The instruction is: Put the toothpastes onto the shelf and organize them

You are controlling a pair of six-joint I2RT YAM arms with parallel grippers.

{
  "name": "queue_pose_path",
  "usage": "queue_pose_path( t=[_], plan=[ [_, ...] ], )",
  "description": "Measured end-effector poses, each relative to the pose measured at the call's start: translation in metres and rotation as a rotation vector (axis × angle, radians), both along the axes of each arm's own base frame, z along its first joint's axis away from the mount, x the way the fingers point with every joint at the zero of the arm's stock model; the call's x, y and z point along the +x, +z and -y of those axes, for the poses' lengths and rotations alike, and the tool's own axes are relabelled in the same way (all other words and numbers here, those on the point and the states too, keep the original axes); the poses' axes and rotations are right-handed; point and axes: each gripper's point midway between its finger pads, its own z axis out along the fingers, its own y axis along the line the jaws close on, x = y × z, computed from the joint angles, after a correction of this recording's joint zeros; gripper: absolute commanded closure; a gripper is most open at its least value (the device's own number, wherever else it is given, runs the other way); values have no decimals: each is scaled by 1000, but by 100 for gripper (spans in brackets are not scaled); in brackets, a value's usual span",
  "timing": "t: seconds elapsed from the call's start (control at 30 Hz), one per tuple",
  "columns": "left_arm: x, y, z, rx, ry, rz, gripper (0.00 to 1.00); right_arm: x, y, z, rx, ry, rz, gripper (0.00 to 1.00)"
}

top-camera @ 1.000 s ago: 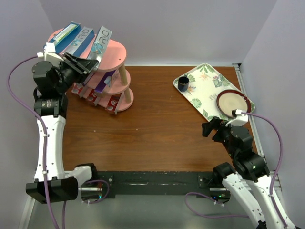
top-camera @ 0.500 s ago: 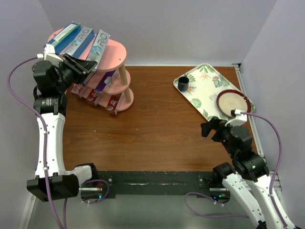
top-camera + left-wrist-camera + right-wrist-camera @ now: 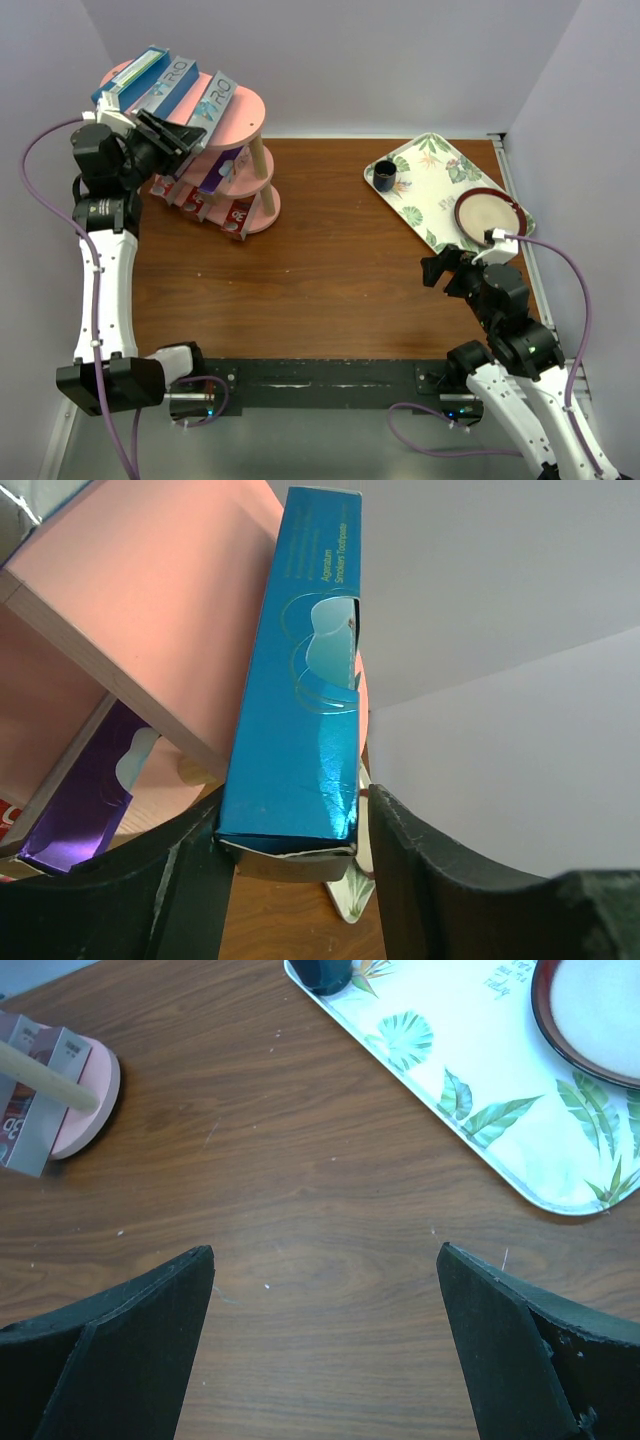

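The pink shelf (image 3: 243, 108) stands at the far left. Three toothpastes lie side by side on its top board, among them a blue one (image 3: 130, 75) and a silver-blue one (image 3: 170, 88). The third is a glossy blue carton (image 3: 300, 700) whose near end sticks out over the edge. My left gripper (image 3: 295, 830) straddles that end. The left finger (image 3: 190, 880) touches it and a thin gap shows at the right finger (image 3: 420, 870). A purple carton (image 3: 215, 170) sits on the middle tier and red ones (image 3: 200, 205) on the bottom. My right gripper (image 3: 325, 1260) hangs open above bare wood.
A leaf-patterned tray (image 3: 425, 195) lies at the far right with a dark cup (image 3: 385, 177) and a red-rimmed plate (image 3: 490, 213) on it. The shelf's bottom board (image 3: 95, 1100) shows at the left of the right wrist view.
The left jaws have eased apart around the glossy blue carton, which has tipped down flatter onto the top board. The right arm has stayed put.
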Motion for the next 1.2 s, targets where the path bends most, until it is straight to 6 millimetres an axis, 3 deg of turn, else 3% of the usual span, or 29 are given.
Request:
queue_pose_path(
  t=[0.67, 1.2],
  plan=[
    [-4, 4, -30, 148, 154, 7, 28, 0, 0, -1, 1, 4, 0, 2],
    [-26, 41, -56, 342, 285, 104, 10, 0, 0, -2, 3, 9, -1, 2]
  ],
)
